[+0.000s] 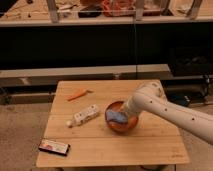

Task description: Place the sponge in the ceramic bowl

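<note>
wooden table (150, 145) mid frame, seen from front and a bit above. ceramic bowl (121, 131), orange-red w/ darker rim, sits on the table right of centre. sponge (116, 117), blue-grey pad, is inside the bowl, over its left-centre part. can't tell if it rests on the bowl floor or is held just above it.

white arm (175, 112) comes in from the right edge of frame, slants up-left, bends at a rounded joint over the bowl's far right side, then drops toward the bowl. gripper (128, 113) is at the arm's end, low over the right half of the bowl, right up against the sponge's right edge. gripper state: can't tell whether open, closed or gripping the sponge, since the tip blends into arm and bowl.

other stuff on table:
- white bottle (85, 115) lying on its side, angled, just left of the bowl.
- small orange carrot-like item (77, 94) toward the far left.
- flat black-and-white packet (54, 146) at the near left corner, well apart from the bowl.

bkgd: dark cabinet front (75, 50) behind the table, w/ a cluttered counter (100, 20) on top.
</note>
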Controlling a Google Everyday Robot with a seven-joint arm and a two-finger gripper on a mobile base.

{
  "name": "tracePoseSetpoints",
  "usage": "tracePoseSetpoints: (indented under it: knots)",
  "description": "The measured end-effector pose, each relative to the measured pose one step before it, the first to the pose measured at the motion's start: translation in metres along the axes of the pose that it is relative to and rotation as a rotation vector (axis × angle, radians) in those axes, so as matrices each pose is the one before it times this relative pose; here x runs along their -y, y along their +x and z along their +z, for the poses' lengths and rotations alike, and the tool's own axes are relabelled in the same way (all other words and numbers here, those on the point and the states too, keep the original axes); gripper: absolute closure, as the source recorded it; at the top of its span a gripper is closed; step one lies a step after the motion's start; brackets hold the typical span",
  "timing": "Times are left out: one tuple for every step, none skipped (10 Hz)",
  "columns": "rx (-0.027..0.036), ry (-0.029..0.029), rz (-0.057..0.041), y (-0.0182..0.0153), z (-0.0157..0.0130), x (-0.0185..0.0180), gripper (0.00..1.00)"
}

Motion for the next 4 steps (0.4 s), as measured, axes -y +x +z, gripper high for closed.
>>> tracePoseSetpoints:
  knots:
    - [0.0011, -0.00123, 0.00063, 0.00075, 0.00031, -0.00027, 0.89]
    - [0.00106, -0.00099, -0.00143, 0.00063, -0.00006, 0.00056, 0.89]
    - [0.00207, -0.00179, -0.00182, -0.00036, 0.00056, 0.00113, 0.92]
    - [0.00087, -0.00047, -0.00107, -0.00016, 0.00009, 0.00133, 0.92]
